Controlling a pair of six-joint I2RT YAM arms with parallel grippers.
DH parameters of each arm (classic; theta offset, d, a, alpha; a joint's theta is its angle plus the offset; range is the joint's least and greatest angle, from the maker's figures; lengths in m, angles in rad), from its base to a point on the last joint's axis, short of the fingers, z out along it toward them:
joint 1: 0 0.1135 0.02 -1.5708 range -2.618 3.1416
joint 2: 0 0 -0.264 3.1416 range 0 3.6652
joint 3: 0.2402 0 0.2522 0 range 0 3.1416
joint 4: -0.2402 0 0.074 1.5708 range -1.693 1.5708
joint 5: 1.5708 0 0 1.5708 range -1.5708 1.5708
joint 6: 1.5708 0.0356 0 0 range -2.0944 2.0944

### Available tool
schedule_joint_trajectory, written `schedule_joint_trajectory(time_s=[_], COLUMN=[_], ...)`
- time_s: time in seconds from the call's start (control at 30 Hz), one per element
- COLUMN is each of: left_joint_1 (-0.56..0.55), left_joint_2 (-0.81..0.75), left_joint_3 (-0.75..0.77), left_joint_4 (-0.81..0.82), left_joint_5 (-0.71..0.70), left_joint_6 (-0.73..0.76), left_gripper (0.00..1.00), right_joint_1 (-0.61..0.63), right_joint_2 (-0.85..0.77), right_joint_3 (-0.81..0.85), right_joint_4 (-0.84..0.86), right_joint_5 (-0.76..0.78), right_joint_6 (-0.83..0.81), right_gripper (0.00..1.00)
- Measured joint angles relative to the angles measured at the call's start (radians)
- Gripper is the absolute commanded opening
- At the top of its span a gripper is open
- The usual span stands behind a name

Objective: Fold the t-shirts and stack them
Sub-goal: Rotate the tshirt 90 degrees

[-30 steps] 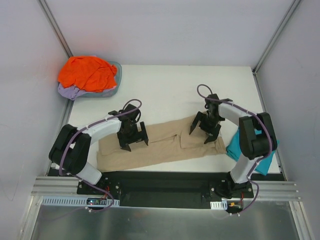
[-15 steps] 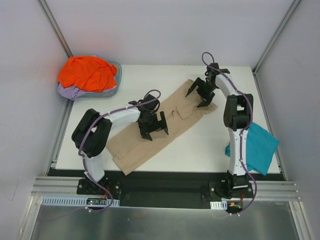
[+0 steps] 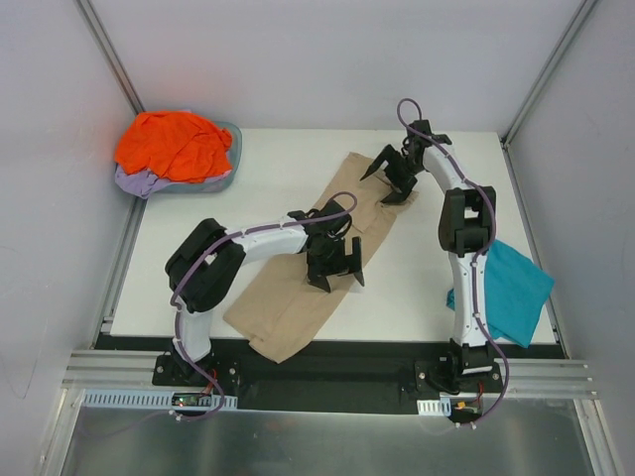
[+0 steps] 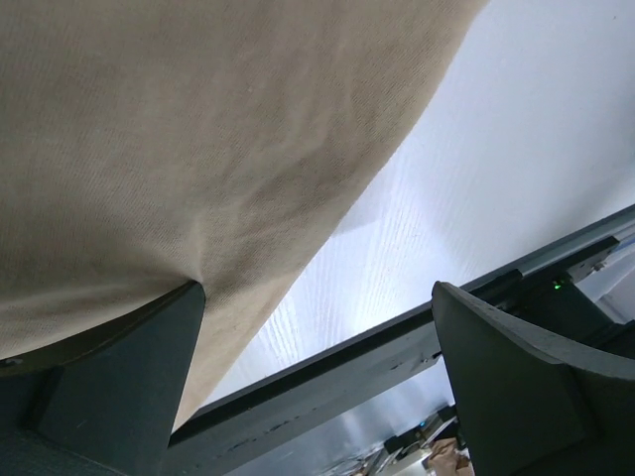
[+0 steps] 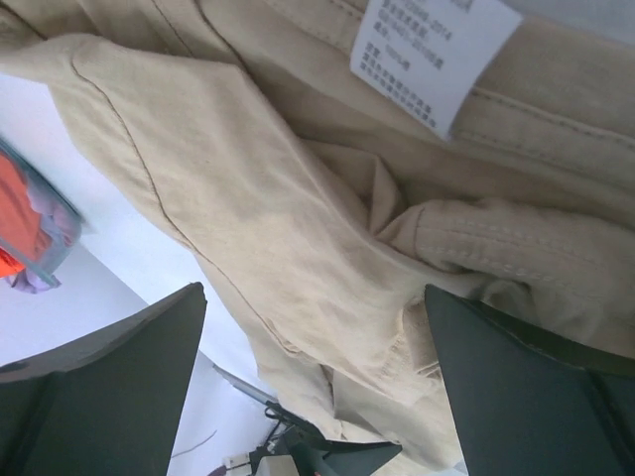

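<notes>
A pair of tan trousers lies folded into a long strip, running diagonally from the near left to the far right of the table. My left gripper (image 3: 335, 271) stands open over its middle, one fingertip (image 4: 119, 387) pressing the tan cloth (image 4: 198, 149). At the strip's far end my right gripper (image 3: 395, 178) is open above the waistband and its white label (image 5: 432, 55). A teal t-shirt (image 3: 511, 288) lies at the right edge. An orange t-shirt (image 3: 174, 144) lies on a lavender one (image 3: 134, 180) at the back left.
The shallow teal-grey basin (image 3: 230, 149) under the orange and lavender shirts sits at the back left corner. A black rail (image 3: 317, 362) runs along the table's near edge. Grey walls close in the left, back and right.
Both arms swung the tan trousers counter-clockwise, from nearly level across the front to a steep diagonal. The right gripper went to the far side, the left toward the middle.
</notes>
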Motion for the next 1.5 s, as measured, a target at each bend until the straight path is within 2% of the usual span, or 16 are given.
schedule_joint_trajectory(time_s=[0.2, 0.3, 0.43, 0.53, 0.67, 0.8, 0.93, 1.2, 1.33, 1.5], left_joint_1=[-0.022, -0.022, -0.022, -0.020, -0.003, 0.014, 0.018, 0.019, 0.018, 0.015], left_joint_2=[-0.009, -0.049, -0.179, -0.301, -0.397, -0.402, -0.375, -0.278, -0.217, -0.124], left_joint_3=[-0.006, -0.031, -0.095, -0.167, -0.293, -0.397, -0.404, -0.324, -0.263, -0.166], left_joint_4=[0.001, -0.001, -0.013, -0.018, -0.029, -0.066, -0.079, -0.100, -0.096, -0.066], left_joint_5=[-0.026, -0.065, -0.138, -0.187, -0.216, -0.221, -0.216, -0.179, -0.114, -0.013], left_joint_6=[0.006, 0.030, 0.077, 0.108, 0.130, 0.137, 0.138, 0.141, 0.140, 0.125], left_gripper=[0.99, 0.99, 0.99, 0.99, 0.99, 0.99, 0.99, 0.99, 0.99, 0.99], right_joint_1=[0.001, 0.001, 0.013, 0.058, 0.186, 0.317, 0.357, 0.283, 0.235, 0.152], right_joint_2=[-0.047, -0.140, -0.307, -0.428, -0.512, -0.484, -0.417, -0.287, -0.235, -0.122], right_joint_3=[-0.013, -0.079, -0.193, -0.307, -0.483, -0.575, -0.567, -0.476, -0.401, -0.206], right_joint_4=[-0.050, -0.085, -0.105, -0.112, -0.087, -0.062, -0.047, -0.082, -0.127, -0.225], right_joint_5=[0.084, 0.142, 0.207, 0.239, 0.249, 0.216, 0.182, 0.144, 0.110, 0.082], right_joint_6=[-0.111, -0.183, -0.257, -0.291, -0.303, -0.302, -0.299, -0.300, -0.311, -0.340], right_gripper=[0.97, 0.97, 0.97, 0.97, 0.97, 0.97, 0.97, 0.97, 0.97, 0.97])
